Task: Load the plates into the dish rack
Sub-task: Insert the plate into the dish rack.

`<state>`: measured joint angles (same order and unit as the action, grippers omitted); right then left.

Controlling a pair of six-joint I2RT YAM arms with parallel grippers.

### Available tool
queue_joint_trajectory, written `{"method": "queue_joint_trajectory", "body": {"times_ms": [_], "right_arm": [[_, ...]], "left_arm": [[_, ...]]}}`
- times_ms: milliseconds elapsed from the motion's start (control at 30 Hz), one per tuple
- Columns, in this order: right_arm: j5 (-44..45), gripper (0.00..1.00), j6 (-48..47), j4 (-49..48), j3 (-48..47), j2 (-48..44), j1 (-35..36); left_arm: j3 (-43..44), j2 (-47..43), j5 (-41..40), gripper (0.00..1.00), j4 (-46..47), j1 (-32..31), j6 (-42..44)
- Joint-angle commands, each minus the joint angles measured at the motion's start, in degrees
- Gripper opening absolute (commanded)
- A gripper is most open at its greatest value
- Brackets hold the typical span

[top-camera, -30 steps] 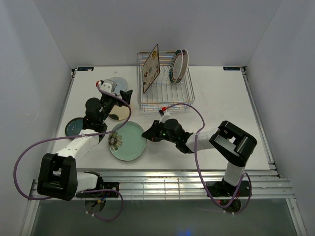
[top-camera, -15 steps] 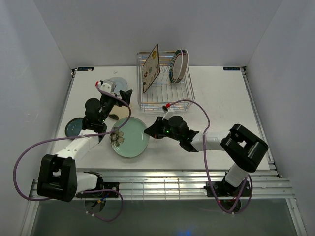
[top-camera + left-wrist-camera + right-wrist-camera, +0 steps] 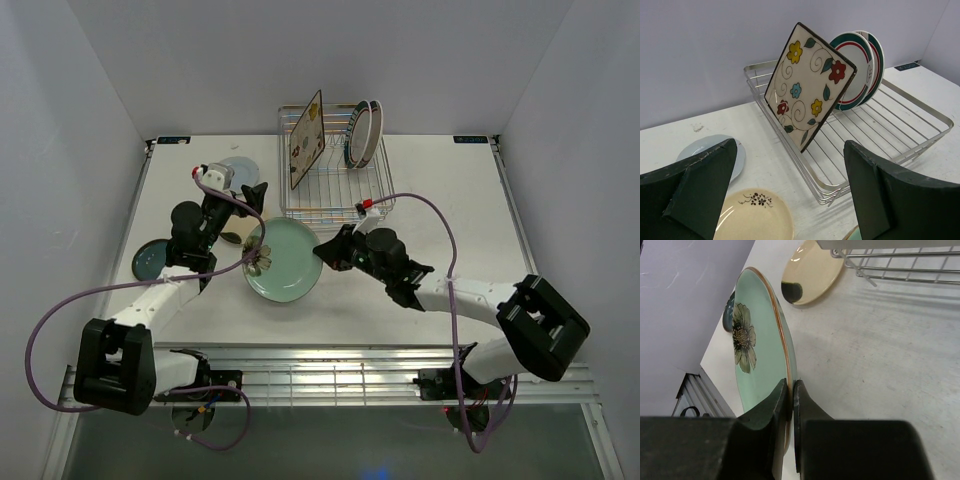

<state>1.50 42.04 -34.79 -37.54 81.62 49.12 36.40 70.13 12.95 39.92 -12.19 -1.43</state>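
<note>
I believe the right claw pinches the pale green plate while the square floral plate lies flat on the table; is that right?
No: the square floral plate stands tilted in the dish rack, per the left wrist view. The right claw does pinch the pale green plate.

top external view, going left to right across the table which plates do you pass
dark teal plate → blue-grey plate → pale green plate → two teal-red rimmed plates
</note>
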Motion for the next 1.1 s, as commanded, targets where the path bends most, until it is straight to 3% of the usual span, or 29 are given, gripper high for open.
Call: {"method": "queue_joint_trajectory", "body": {"times_ms": [0, 600, 1067], "right_arm": [[3.24, 0.08, -0.29, -5.83, -0.96, -6.03, -0.87], [6.67, 0.08, -3.11, 2.96, -1.39, -22.2, -10.1], [14.14, 0.08, -7.76, 8.32, -11.75, -21.78, -15.02]], "left_arm": [[-0.37, -2.28, -0.73, 0.98, 0.86, -0.3, 0.46], [-0.46, -2.45, -1.79, 0.98, 0.95, -0.3, 0.55], [-0.63, -2.01, -1.35, 0.98, 1.21, -0.3, 0.46]]}}
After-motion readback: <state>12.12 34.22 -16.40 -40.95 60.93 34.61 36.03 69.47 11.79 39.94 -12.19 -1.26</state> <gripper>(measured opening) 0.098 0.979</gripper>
